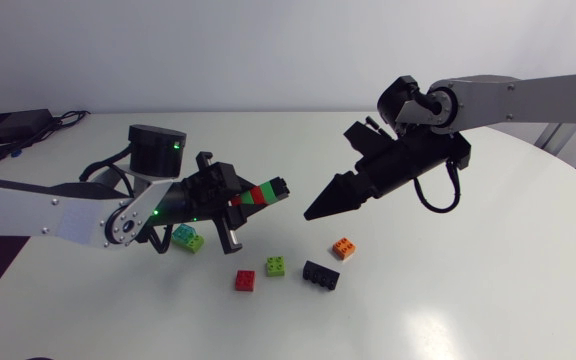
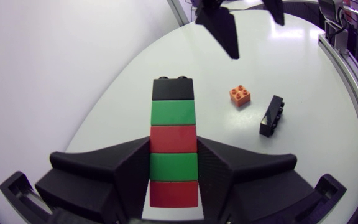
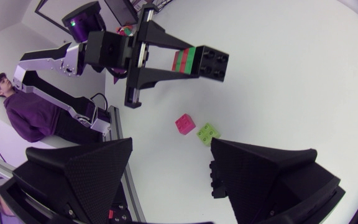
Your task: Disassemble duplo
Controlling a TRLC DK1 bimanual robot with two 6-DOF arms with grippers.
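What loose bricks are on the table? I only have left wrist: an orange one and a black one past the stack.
Observer: Three more show in the head view: a red brick, a lime brick and a teal-and-lime piece under the left arm.
Operator: Is the right gripper carrying anything?
Observer: No. In its own wrist view the right gripper is open, with nothing between the fingers.
Operator: Is it on the stack yet?
Observer: No. The right wrist view shows the stack ahead of those open fingers, not between them, with its black end nearest.
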